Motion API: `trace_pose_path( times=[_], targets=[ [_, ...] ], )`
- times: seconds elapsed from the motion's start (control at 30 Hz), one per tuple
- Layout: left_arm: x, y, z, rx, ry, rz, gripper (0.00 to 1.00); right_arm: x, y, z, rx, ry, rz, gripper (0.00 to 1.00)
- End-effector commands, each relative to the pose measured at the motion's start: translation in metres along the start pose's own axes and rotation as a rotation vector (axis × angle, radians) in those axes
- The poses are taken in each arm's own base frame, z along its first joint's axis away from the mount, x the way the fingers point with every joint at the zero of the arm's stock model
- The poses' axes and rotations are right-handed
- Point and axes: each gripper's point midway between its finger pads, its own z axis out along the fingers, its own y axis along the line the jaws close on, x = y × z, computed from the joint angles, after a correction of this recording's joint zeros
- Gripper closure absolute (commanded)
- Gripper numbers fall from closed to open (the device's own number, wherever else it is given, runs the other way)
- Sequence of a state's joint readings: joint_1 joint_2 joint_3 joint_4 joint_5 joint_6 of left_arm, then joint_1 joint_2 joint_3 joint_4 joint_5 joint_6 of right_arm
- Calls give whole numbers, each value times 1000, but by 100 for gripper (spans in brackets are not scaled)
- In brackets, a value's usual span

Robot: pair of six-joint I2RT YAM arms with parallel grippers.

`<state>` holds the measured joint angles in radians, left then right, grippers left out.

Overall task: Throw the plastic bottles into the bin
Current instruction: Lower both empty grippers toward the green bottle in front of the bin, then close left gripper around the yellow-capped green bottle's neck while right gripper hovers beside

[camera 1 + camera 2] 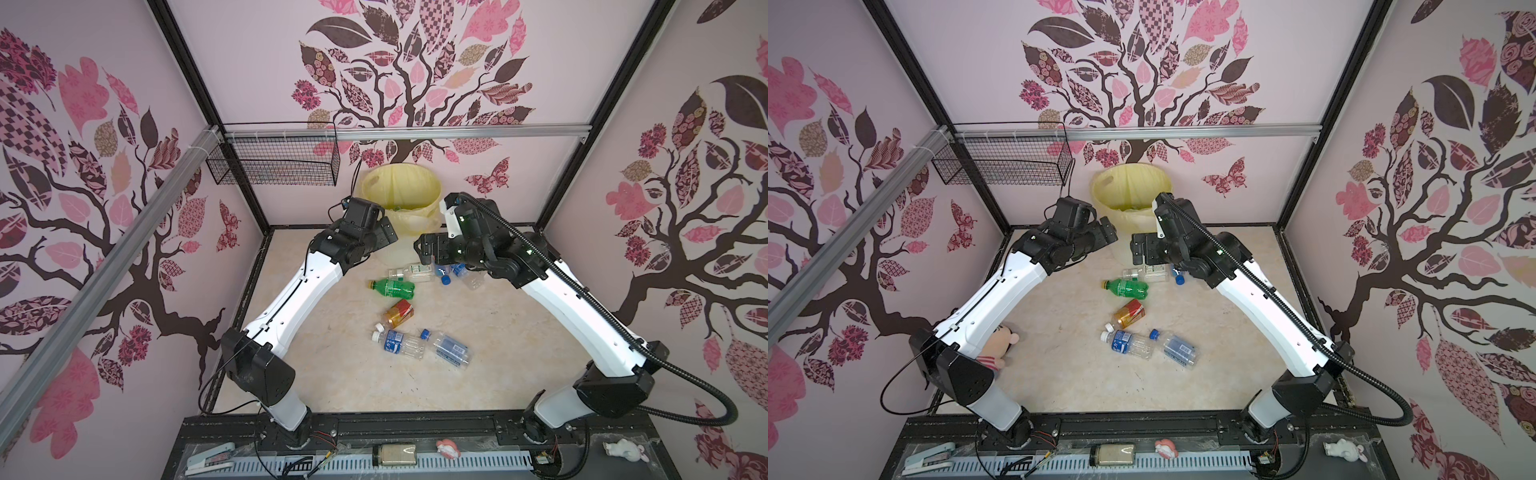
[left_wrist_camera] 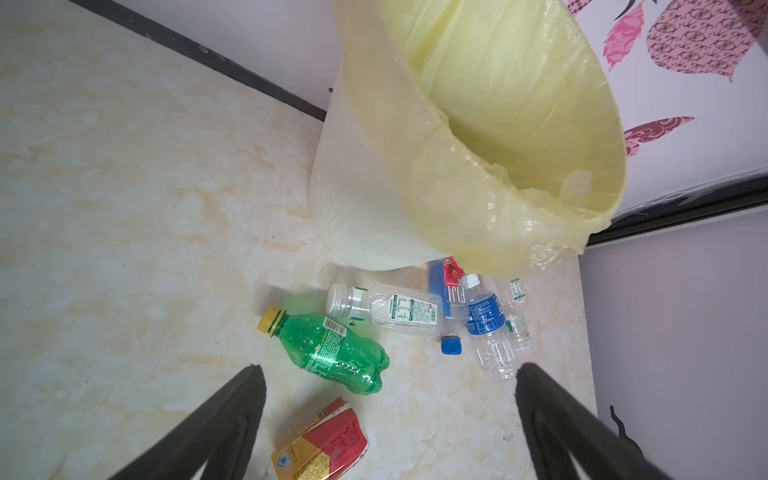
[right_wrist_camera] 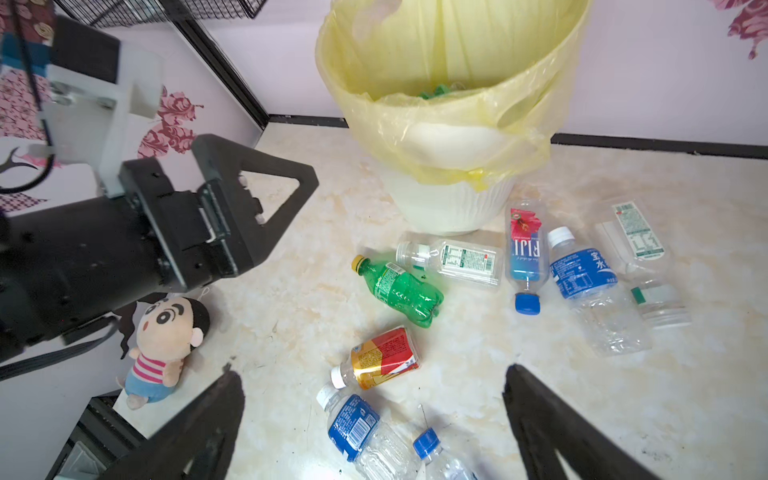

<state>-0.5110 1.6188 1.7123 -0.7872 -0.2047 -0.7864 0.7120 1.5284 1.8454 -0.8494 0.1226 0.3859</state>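
Note:
The bin (image 1: pixel 401 187) (image 3: pixel 453 195), cream-white with a yellow bag, stands at the back wall, and something green shows inside it (image 3: pixel 434 89). Several plastic bottles lie on the floor in front of it. Among them are a green one (image 1: pixel 392 288) (image 2: pixel 328 351), an amber one with a red label (image 1: pixel 400 312) (image 3: pixel 382 357), two clear blue-labelled ones (image 1: pixel 401 343) (image 1: pixel 449 348), and a cluster by the bin's foot (image 3: pixel 524 249). My left gripper (image 1: pixel 384 235) (image 2: pixel 390 368) and right gripper (image 1: pixel 424 249) (image 3: pixel 372 371) hover open and empty above the bottles, facing each other.
A black wire mesh basket (image 1: pixel 274 162) hangs on the back rail at the left. A plush doll (image 3: pixel 166 345) (image 1: pixel 998 345) lies by the left arm's elbow. Patterned walls close in three sides. Small items sit on the front ledge (image 1: pixel 395 455).

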Motion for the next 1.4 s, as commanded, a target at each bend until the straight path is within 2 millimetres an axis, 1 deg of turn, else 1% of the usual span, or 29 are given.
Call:
trace_pose_path(
  times=[0.0, 0.1, 0.2, 0.27, 0.4, 0.5, 0.63, 0.77, 0.93, 1.1, 1.2, 1.37],
  targets=[
    [17, 24, -2, -43, 37, -63, 3, -2, 0, -18, -23, -27, 17, 0],
    [36, 46, 5, -85, 84, -126, 3, 7, -4, -12, -10, -9, 9, 0],
    [53, 63, 15, -90, 121, -208, 3, 15, -10, -6, 18, 14, -4, 0],
    [64, 69, 25, -69, 150, -259, 3, 20, -14, -1, 36, 29, -22, 0],
    [89, 82, 48, -93, 237, -375, 3, 33, -20, 10, 67, 67, -60, 0],
    [99, 82, 63, -93, 275, -416, 3, 42, -20, 16, 74, 87, -87, 0],
    [111, 90, 81, -137, 317, -474, 3, 56, -17, 26, 72, 120, -116, 0],
    [118, 93, 103, -146, 343, -553, 3, 68, -11, 35, 65, 147, -148, 0],
    [119, 100, 129, -166, 349, -605, 6, 75, -7, 44, 48, 166, -156, 0],
    [122, 108, 154, -191, 359, -672, 10, 81, -5, 48, 34, 185, -154, 0],
    [119, 107, 167, -177, 352, -692, 13, 83, -6, 47, 36, 186, -166, 0],
    [113, 109, 179, -192, 346, -691, 19, 88, -12, 46, 46, 190, -187, 0]
  ],
)
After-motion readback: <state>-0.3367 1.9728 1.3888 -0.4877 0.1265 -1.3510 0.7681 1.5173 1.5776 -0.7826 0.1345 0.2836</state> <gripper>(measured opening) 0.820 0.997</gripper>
